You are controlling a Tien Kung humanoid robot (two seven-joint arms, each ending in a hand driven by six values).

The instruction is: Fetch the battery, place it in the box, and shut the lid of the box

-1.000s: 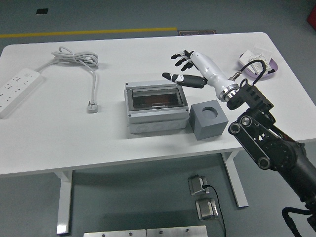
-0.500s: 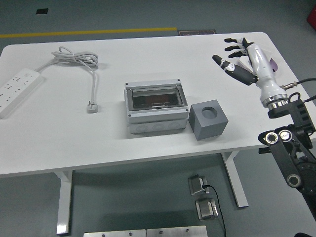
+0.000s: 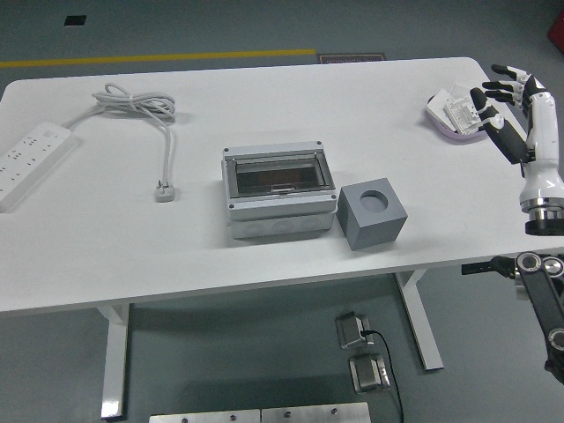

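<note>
A grey box (image 3: pixel 280 192) with a clear, dark-tinted lid lying shut over it sits at the middle of the white table (image 3: pixel 106 256). No battery shows apart from a dark shape behind the lid. My right hand (image 3: pixel 504 101) is raised at the table's right edge, far from the box, its fingers spread and empty. A shallow lilac dish (image 3: pixel 456 119) with white parts lies just left of that hand. The left arm is out of view.
A grey cube (image 3: pixel 371 214) with a round hole in its top stands right of the box. A white power strip (image 3: pixel 25 159) and its coiled cable with plug (image 3: pixel 164 189) lie at the left.
My right hand has swung away from above the box's right end to the table's right edge, uncovering the lilac dish. The box and cube have not moved.
</note>
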